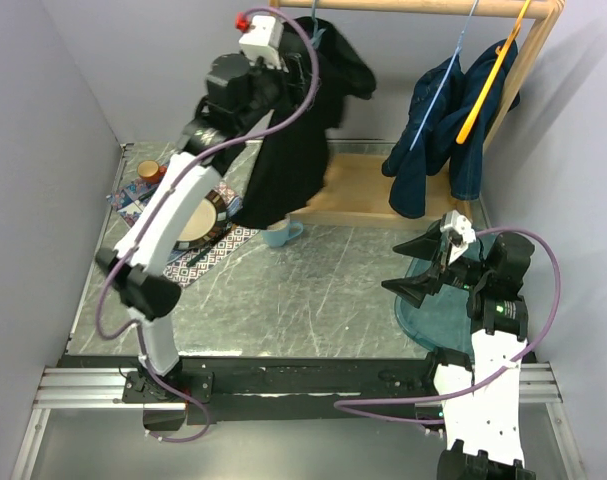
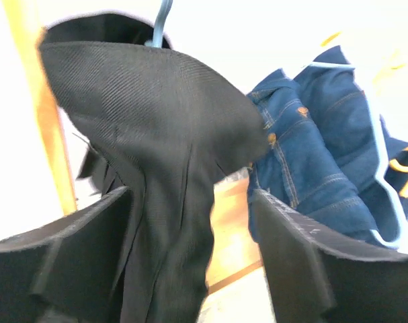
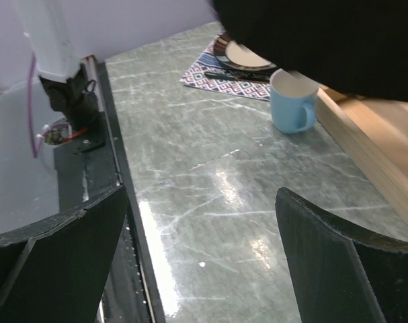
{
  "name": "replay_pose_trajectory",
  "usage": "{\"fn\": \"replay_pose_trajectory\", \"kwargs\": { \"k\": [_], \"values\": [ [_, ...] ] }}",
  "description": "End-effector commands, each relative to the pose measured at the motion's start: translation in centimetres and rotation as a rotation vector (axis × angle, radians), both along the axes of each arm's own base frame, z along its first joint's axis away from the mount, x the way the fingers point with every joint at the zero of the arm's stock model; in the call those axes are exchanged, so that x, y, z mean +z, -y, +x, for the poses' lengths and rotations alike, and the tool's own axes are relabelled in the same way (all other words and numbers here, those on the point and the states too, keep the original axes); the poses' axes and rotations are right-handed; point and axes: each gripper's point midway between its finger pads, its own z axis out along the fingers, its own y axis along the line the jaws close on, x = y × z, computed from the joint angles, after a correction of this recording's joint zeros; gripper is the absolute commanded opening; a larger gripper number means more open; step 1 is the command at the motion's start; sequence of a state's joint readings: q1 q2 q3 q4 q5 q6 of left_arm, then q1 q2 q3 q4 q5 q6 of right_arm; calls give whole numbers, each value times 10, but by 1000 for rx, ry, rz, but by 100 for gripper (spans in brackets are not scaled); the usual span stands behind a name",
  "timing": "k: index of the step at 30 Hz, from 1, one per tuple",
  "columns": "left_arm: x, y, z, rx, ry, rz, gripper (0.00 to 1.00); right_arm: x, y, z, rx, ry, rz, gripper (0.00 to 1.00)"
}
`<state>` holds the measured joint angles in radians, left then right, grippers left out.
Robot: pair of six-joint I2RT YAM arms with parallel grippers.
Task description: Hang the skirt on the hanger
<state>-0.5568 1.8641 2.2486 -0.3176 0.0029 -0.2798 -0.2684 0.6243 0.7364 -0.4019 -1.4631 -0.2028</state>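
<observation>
**Skirt hanging at the rack's left end, both claws spread**

The grey marbled tabletop (image 1: 313, 290) carries a wooden rack (image 1: 413, 8) along its far side. The black skirt (image 1: 288, 150) hangs at the left end of the rack, draped over a blue hanger (image 2: 160, 20) whose hook shows just above the cloth. A denim garment (image 1: 438, 130) hangs further right, beside an orange hanger (image 1: 483, 90).

The left claw (image 2: 190, 195) is raised at the skirt with its fingers spread. The cloth falls between them, and the right finger is clear of it. The right claw (image 3: 200, 194) hovers well above the tabletop on the right, spread wide with nothing between its fingers.

A patterned mat (image 1: 208, 250) lies under a plate (image 1: 198, 220), and a blue mug (image 1: 278, 235) stands near it, below the skirt's hem.
</observation>
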Motion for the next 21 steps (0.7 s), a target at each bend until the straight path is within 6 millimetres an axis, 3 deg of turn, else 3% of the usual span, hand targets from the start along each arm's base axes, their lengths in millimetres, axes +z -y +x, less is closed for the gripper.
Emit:
{"fn": "replay_pose_trajectory", "kwargs": {
  "k": [1,2,4,5,6,10,12,13,14,16,17,21],
  "values": [
    [50,-27,-51,-27,89,-44,85,2,4,4,-48,63,-46,98],
    [63,-36,-66,-29,117,-56,88,1,5,5,-57,60,-48,98],
    [50,-42,-73,-24,88,-29,93,1,7,6,-70,73,-56,98],
    [58,-50,-85,-22,101,-33,94,0,8,7,-82,73,-61,99],
    [43,-52,-88,-22,66,-7,96,0,10,9,-103,81,-71,99],
    [23,-77,-118,7,54,21,99,-1,25,22,-235,79,-115,100],
    [9,-94,-144,7,38,24,99,3,45,39,-411,25,-125,100],
    [19,-107,-170,1,64,-8,99,6,52,43,-465,6,-132,100],
    [-9,-108,-174,-7,15,11,97,19,60,47,-523,13,-150,100],
    [-25,-117,-194,-20,-9,-15,97,22,78,49,-652,-43,-184,100],
    [-44,-124,-211,-30,-27,-20,97,40,82,48,-690,-18,-195,100],
    [-93,-149,-246,-1,-104,-79,97,72,116,43,-968,-13,-153,100]
  ]
}}
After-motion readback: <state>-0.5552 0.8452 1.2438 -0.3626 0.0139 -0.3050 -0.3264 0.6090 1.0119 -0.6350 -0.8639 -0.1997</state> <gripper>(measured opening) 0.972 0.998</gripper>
